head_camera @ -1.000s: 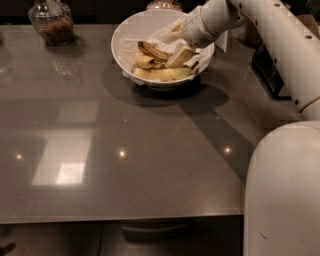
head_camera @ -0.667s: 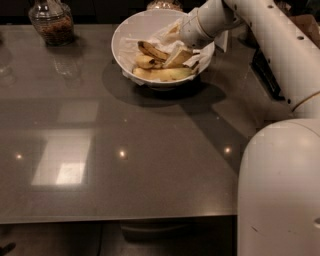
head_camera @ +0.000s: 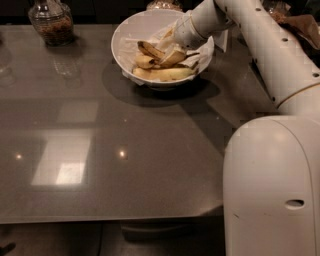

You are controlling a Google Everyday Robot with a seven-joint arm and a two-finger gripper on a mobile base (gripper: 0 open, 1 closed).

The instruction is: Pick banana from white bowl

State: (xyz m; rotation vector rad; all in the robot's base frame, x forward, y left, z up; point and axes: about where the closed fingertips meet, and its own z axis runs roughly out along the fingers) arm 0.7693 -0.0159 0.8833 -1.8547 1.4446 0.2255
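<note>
The white bowl (head_camera: 125,37) stands at the back middle of the grey table, lined with crumpled white paper. The banana (head_camera: 149,49), slim and dark-streaked, lies in it on top of the pile. Below it are a short stubby banana (head_camera: 143,61) and a longer pale banana (head_camera: 165,74). My gripper (head_camera: 174,54) reaches down into the bowl from the right. It sits over the streaked banana's middle, and the wrist hides part of it. I cannot tell whether it touches the banana.
A glass jar (head_camera: 50,21) with brown contents stands at the back left. Another jar (head_camera: 162,5) is behind the bowl. A brown object (head_camera: 300,22) lies at the back right. My white base (head_camera: 272,190) fills the lower right.
The arm has shifted only slightly over the bowl. The bananas and the bowl lie as before.
</note>
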